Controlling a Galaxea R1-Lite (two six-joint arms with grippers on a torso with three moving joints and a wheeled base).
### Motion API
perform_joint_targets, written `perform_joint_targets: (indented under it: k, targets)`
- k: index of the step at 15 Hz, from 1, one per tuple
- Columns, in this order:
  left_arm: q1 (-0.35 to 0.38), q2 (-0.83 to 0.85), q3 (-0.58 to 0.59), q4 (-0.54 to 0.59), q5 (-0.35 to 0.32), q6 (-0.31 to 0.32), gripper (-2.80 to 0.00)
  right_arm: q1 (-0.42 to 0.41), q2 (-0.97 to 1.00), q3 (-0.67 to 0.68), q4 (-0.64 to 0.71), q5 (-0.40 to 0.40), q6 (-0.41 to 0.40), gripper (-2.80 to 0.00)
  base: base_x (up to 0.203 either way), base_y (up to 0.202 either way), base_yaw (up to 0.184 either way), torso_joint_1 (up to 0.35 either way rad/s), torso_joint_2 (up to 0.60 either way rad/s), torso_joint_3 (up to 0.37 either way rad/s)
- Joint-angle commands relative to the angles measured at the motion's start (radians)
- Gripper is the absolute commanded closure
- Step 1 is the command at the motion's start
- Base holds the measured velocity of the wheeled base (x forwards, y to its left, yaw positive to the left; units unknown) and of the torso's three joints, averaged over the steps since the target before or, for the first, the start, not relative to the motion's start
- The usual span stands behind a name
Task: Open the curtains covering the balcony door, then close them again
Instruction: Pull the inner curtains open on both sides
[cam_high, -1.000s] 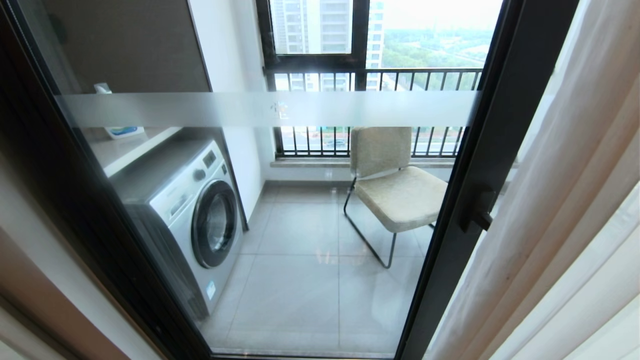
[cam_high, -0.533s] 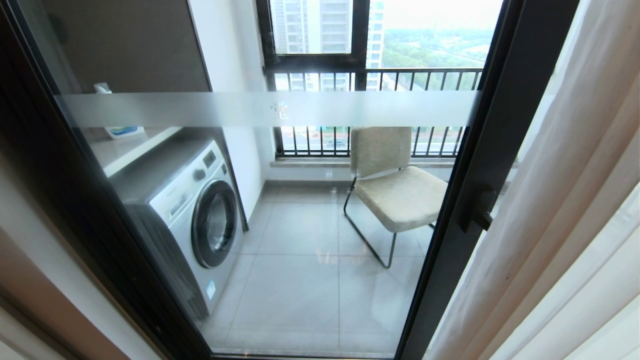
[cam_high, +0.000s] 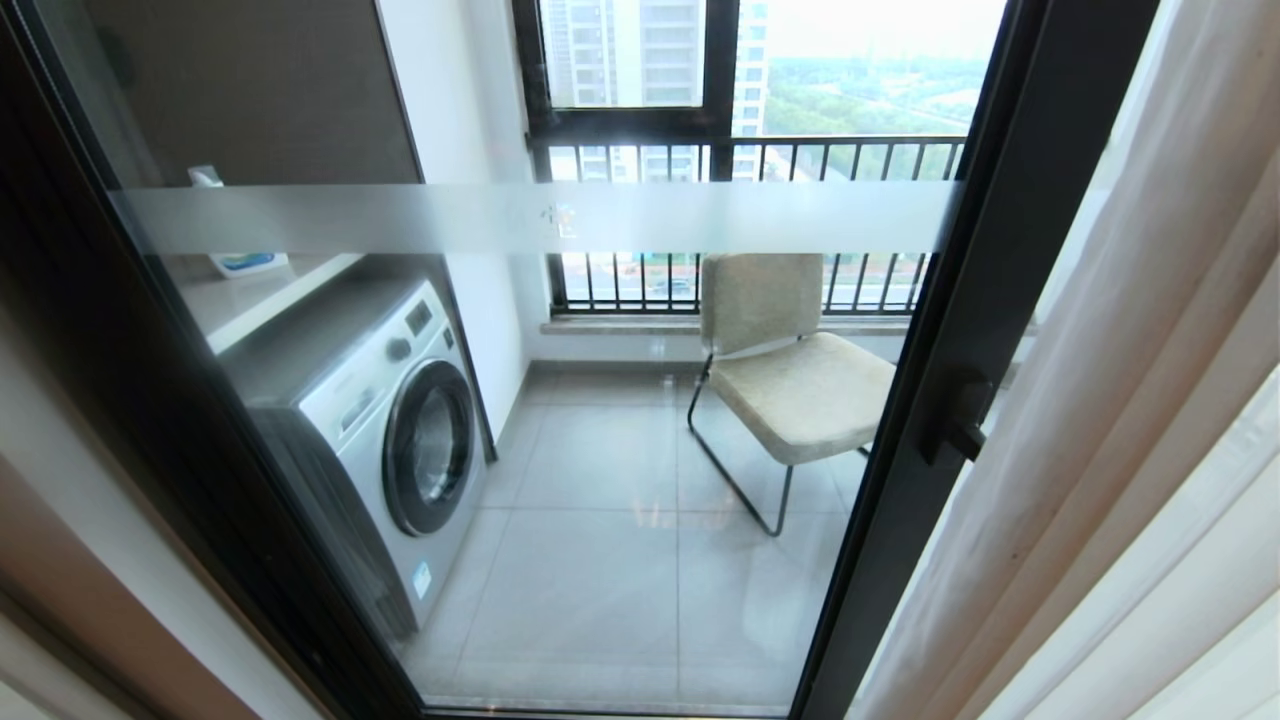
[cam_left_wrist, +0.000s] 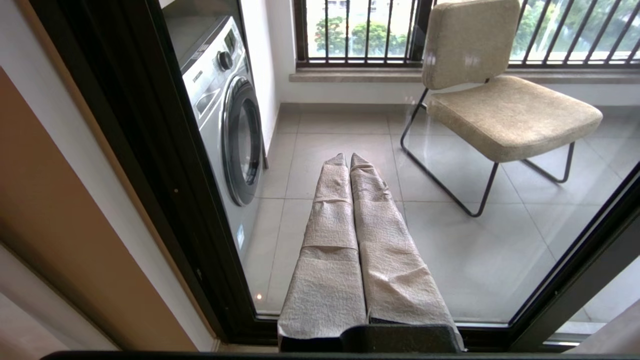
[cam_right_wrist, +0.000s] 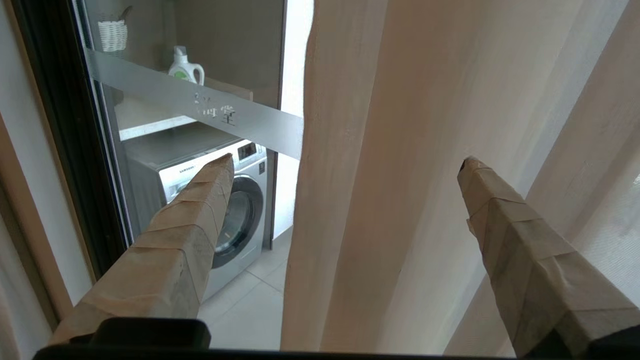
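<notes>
Fingers, right gripper (cam_right_wrist: 345, 165): two paper-wrapped fingers (cam_right_wrist: 190, 225) spread wide, nothing between them but air; the leading edge of the beige drape falls in the gap beyond them, not touched as far as the right wrist view shows. Judged purpose: the wide spread is set to straddle that edge fold so a pinch can take it.

Fingers, left gripper (cam_left_wrist: 348, 157): pressed together along their whole length, holding nothing, pointed at the lower glass. Judged parked.

Curtains (cam_high: 1130, 420): gathered at the robot's right, past the door's right-hand stile. Two layers show, the thick cream drape (cam_right_wrist: 380, 175) nearer the glass opening and the thin white sheer (cam_high: 1215, 560) further right. The pane stands uncovered, so the opening half reads as done and the closing half as pending.

Balcony door (cam_high: 960, 330): black frame, frosted band (cam_high: 540, 215) across the pane, lever handle (cam_high: 962, 420) on the right stile, just beside the drape's edge. Shut, as far as can be told.

Beyond the glass: washing machine (cam_high: 390, 430) at left with a detergent bottle (cam_right_wrist: 186, 67) on the shelf above; upholstered chair (cam_high: 790, 370) before the railed window (cam_high: 740, 160).

Edges and room: the drape's free edge hangs straight and unobstructed. Leftward travel across the pane looks open on the room side. The handle stands out from the stile and could snag fabric or a finger on the pull. The left frame post (cam_high: 130, 380) marks the far limit.
</notes>
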Motion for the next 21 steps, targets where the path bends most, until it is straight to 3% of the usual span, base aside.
perform_joint_targets:
  k: [1,10,21]
  targets:
    - [0.000,0.000,0.000,0.000,0.000,-0.001,0.00,0.002,0.054,-0.006,-0.028,-0.020,0.003,-2.80,0.000,0.000,0.000,0.000,0.00,0.000]
    - [0.000,0.000,0.000,0.000,0.000,-0.001,0.00,0.005,0.204,-0.064,-0.138,-0.027,0.034,-2.80,0.000,0.000,0.000,0.000,0.00,0.000]
    - [0.000,0.000,0.000,0.000,0.000,-0.001,0.00,0.005,0.318,-0.104,-0.260,-0.106,0.031,-2.80,0.000,0.000,0.000,0.000,0.00,0.000]
